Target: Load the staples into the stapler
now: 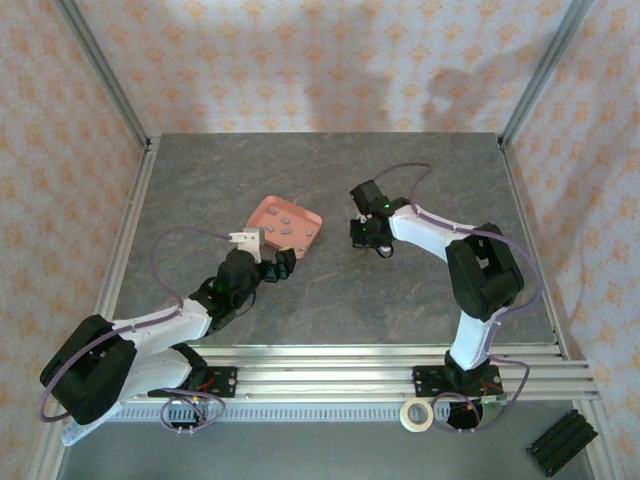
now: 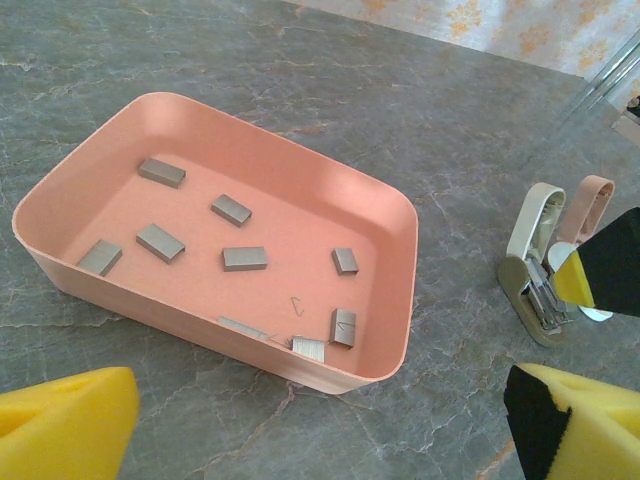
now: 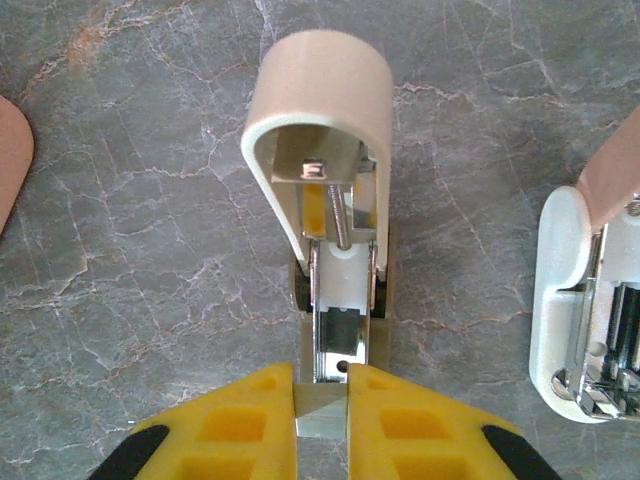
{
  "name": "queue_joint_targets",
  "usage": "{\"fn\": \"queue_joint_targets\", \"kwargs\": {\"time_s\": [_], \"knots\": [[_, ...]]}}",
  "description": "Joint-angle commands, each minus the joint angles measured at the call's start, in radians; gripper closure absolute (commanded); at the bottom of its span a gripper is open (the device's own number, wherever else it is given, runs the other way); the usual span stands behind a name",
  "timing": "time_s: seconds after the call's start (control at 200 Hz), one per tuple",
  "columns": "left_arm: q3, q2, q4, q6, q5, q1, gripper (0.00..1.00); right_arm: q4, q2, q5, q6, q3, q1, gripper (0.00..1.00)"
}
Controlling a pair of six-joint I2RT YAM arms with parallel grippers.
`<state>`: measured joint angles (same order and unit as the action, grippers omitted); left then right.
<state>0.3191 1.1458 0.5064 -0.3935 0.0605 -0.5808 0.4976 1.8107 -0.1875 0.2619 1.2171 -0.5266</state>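
Lying in pink tray [image 2: 398,300], dull-grey staples [image 2: 245,258]; right hand [image 3: 322,385] clamps opened beige stapler [image 3: 320,80]; left hand [image 1: 272,264] wide, empty.

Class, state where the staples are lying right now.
In the left wrist view, the staples lie scattered inside the salmon-pink tray, left of the beige stapler and ahead of the left pincer.

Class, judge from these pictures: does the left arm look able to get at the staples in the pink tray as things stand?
Probably yes. The left tool hangs open just short of the tray, the staples lie loose on its floor, and nothing covers them; only the low wall stands between.
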Motion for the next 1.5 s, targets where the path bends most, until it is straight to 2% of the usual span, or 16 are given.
{"fn": "queue_joint_targets", "kwargs": {"time_s": [0.0,1.006,1.496], "knots": [[0.02,-0.008,0.007,0.01,0.011,0.003,0.06,-0.018,0.015,0.013,0.012,-0.01,0.0,0.83],[0.029,0.019,0.015,0.012,0.006,0.003,0.06,0.032,0.053,0.105,-0.043,-0.039,-0.003,0.83],[0.032,0.017,0.014,0.011,0.002,0.003,0.06,0.03,0.019,0.062,-0.041,-0.009,-0.003,0.73]]}}
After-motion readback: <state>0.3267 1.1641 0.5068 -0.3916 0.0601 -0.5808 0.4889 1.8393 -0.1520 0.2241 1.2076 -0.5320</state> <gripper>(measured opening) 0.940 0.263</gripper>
